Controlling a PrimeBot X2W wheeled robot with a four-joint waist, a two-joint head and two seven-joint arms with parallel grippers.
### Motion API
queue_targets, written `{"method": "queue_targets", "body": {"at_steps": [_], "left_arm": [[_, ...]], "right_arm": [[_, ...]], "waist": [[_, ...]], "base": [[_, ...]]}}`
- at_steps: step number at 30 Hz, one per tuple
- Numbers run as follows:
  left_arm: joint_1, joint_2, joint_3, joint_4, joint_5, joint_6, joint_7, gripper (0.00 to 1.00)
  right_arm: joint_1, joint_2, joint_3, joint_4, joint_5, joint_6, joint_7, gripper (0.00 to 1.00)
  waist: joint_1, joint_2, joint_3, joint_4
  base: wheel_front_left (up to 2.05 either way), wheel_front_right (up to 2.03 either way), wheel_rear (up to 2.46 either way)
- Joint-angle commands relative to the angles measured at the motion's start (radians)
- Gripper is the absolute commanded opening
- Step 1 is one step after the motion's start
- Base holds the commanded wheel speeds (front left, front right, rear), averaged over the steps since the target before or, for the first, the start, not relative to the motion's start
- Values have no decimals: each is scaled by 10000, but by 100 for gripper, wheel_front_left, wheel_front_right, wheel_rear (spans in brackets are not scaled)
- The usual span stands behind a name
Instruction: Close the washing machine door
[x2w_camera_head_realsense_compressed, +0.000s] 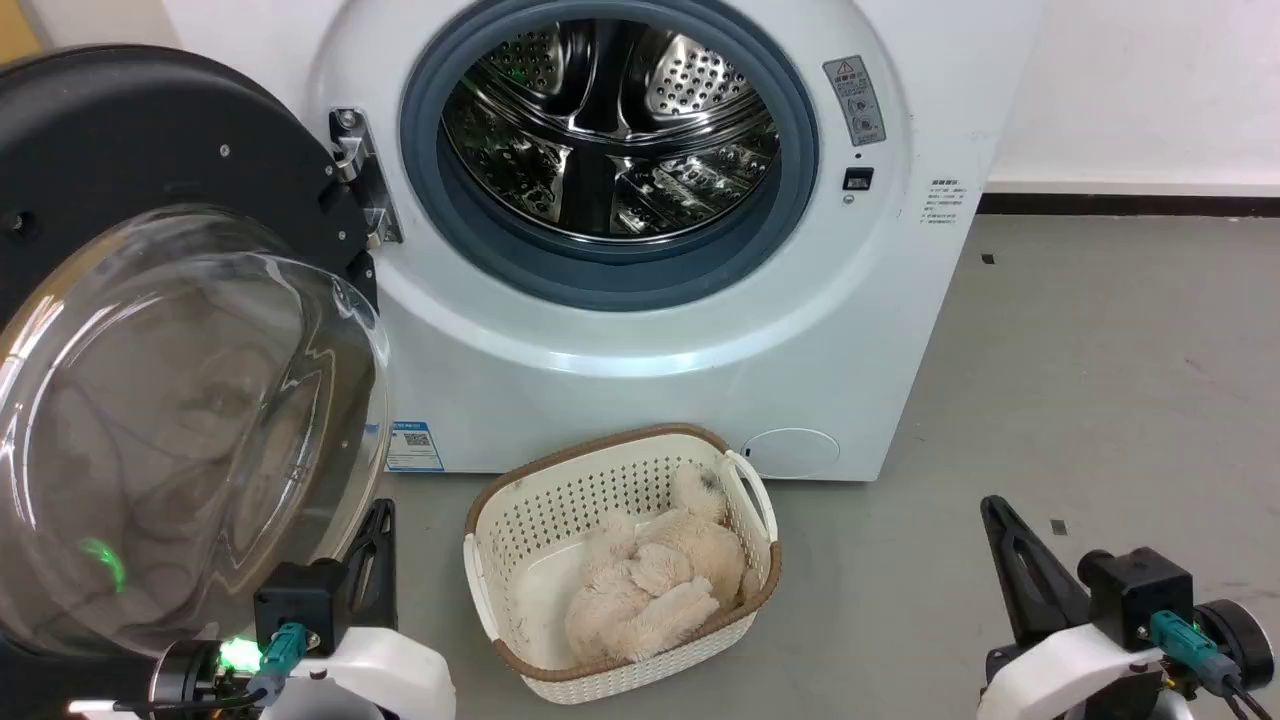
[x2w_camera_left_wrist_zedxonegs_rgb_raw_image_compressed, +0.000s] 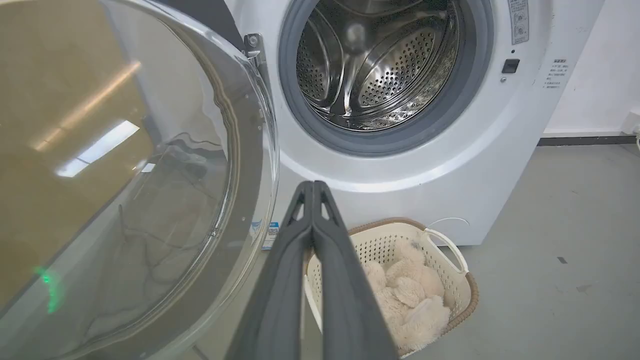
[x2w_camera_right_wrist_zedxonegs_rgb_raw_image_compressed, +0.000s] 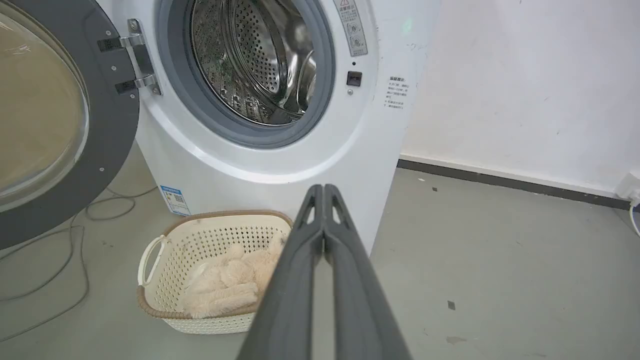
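The washer door (x2w_camera_head_realsense_compressed: 150, 300) runs off the left edge, and the washer (x2w_camera_head_realsense_compressed: 640, 380) is cut off at the top. Print on its corner label (x2w_camera_head_realsense_compressed: 413, 446) is too small to read. The right tool (x2w_camera_right_wrist_zedxonegs_rgb_raw_image_compressed: 324, 187) hides the right end of the basket (x2w_camera_right_wrist_zedxonegs_rgb_raw_image_compressed: 215, 235).

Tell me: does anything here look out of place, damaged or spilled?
Nothing looks damaged or spilled. The washing machine door hangs wide open, and a grey cable lies loose on the floor under it. The laundry basket sits upright before the washing machine.
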Motion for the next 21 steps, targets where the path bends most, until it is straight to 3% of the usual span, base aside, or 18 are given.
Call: {"method": "queue_targets", "body": {"at_steps": [1, 2, 3, 21], "left_arm": [[-152, -5, 12, -37, 87, -45, 3, 0], [-152, -5, 12, -37, 87, -45, 3, 0], [0, 0, -2, 0, -2, 0, 0, 100], [37, -1, -118, 48, -101, 60, -282, 100]], "right_arm": [[-139, 45, -18, -41, -80, 6, 3, 0], [-139, 45, -18, -41, -80, 6, 3, 0], [0, 0, -2, 0, 0, 0, 0, 100], [68, 3, 79, 22, 192, 1, -281, 100]], "waist": [[0, 0, 0, 0], [0, 0, 0, 0], [0, 0, 0, 0], [0, 0, -10, 108]], "base": [[0, 0, 0], [0, 0, 0], [0, 0, 0], [0, 0, 0]]}}
